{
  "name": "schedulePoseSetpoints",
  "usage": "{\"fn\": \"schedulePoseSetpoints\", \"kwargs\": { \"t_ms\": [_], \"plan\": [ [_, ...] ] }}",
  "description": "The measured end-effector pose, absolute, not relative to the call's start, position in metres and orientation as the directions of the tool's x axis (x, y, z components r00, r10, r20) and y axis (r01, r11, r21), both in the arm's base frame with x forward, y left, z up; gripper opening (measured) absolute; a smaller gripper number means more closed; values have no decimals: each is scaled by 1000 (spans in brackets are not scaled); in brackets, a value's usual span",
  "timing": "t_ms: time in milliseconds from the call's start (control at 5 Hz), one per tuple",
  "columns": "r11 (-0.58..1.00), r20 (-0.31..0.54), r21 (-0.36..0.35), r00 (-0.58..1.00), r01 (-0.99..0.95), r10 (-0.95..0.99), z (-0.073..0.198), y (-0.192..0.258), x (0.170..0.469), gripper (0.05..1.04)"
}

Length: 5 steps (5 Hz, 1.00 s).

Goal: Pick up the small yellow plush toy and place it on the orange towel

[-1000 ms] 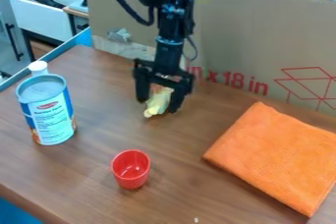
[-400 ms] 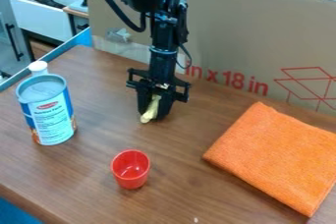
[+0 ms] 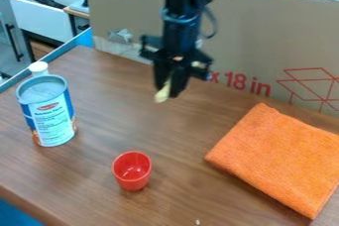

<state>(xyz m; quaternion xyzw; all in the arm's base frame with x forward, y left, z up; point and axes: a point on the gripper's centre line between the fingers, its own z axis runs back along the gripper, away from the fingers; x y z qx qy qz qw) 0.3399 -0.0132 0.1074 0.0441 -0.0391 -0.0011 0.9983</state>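
A brown wooden table (image 3: pixel 165 145) meets upright cardboard (image 3: pixel 265 27); a white cabinet (image 3: pixel 49 19) stands behind, upper left. A folded orange cloth (image 3: pixel 278 155) lies at right, a blue-and-white can (image 3: pixel 53 121) stands at left, and a red cup (image 3: pixel 132 174) nearer the front. Smallest, a pale yellow object (image 3: pixel 161 94) is pinched in the black gripper (image 3: pixel 169 90), over the table's back part.

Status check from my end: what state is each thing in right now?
Claw: closed on the yellow piece, above the table
Yellow piece: gripped, hanging tip down
Red cup: upright, mouth up
Blue-and-white can: upright; can't tell if lidded
White cap: behind the can
Orange cloth: folded, lying flat
Cardboard: standing on edge
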Motion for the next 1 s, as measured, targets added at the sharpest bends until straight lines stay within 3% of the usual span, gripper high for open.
{"fn": "schedulePoseSetpoints", "kwargs": {
  "t_ms": [200, 400, 600, 800, 1000],
  "plan": [
    [992, 58, 58, 991, 116, -119, 109, -56, 321, 264],
    [969, -36, 18, 969, 245, -244, 102, -109, 284, 264],
    [939, -109, 37, 935, 342, -337, 99, -156, 244, 264],
    [908, -150, 52, 902, 417, -405, 96, -180, 214, 264],
    [869, -124, -58, 861, 491, -494, 66, -160, 190, 264]
  ]
}}
